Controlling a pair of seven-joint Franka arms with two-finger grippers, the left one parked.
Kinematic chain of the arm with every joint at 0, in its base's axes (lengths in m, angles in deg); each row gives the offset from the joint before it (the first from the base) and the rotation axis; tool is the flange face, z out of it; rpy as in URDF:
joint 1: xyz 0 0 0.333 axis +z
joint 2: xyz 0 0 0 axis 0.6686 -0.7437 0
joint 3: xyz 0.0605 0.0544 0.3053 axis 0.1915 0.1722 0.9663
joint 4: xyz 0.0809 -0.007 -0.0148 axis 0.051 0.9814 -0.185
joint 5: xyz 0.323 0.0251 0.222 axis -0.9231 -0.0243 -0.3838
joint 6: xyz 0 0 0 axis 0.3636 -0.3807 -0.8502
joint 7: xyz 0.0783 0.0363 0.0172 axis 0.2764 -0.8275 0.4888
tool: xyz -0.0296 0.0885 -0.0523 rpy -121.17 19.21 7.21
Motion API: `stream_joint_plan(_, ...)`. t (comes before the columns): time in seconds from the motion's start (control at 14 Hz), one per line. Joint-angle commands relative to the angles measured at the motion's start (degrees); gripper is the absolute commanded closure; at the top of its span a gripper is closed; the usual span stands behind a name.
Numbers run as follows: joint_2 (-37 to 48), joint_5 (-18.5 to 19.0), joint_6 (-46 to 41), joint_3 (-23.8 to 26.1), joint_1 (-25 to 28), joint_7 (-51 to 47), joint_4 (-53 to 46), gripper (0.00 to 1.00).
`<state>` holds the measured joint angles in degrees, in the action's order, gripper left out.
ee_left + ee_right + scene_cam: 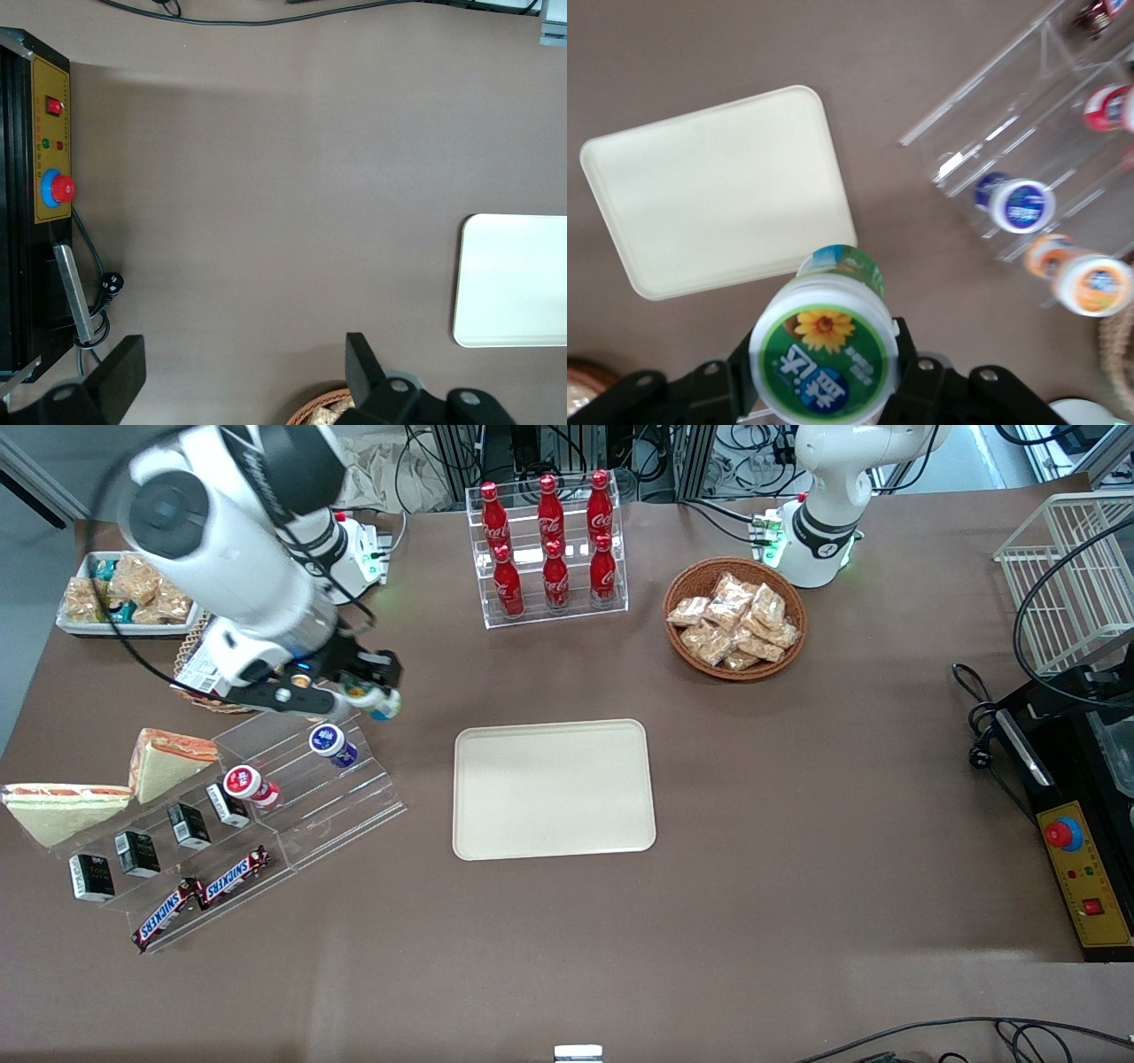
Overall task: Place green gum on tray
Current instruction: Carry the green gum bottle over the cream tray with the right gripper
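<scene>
The green gum (824, 354), a small bottle with a green-and-white lid bearing a yellow flower, sits between the black fingers (921, 381) of my right gripper (824, 376), which is shut on it. In the front view the gripper (372, 695) hangs above the table with the green gum (383, 704) in it, beside the top step of the clear stepped shelf (354, 797). The cream tray (554, 788) lies flat on the brown table, nearer the front camera than the gripper and toward the parked arm's end. The tray (718, 186) holds nothing.
The stepped shelf holds a purple-lidded bottle (332, 744), an orange-lidded bottle (1090, 283), a red-lidded bottle (248, 784), small black cartons, Snickers bars (199, 895) and sandwiches (168, 757). A cola bottle rack (549, 549), a wicker snack basket (735, 620) and a white snack tray (124, 598) stand farther from the camera.
</scene>
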<state>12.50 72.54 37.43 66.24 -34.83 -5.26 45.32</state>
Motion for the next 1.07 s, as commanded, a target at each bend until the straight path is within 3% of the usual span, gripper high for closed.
stream_joint_plan(0.0, -2.66, 0.25, 11.95, 0.16, 3.50, -5.50, 7.91, 0.96)
stream_joint_plan(0.14, -5.55, 2.09, 23.55, 0.16, 5.78, -9.44, 14.16, 0.96)
stream_joint_plan(0.43, -14.95, 12.80, 33.16, 0.16, 8.08, -19.99, 15.33, 0.96)
stream_joint_plan(0.93, -21.30, 16.51, 44.16, -0.11, 8.17, -24.14, 19.72, 0.95)
stream_joint_plan(1.0, -21.56, 16.51, 44.26, -0.11, 8.17, -24.14, 19.73, 0.78)
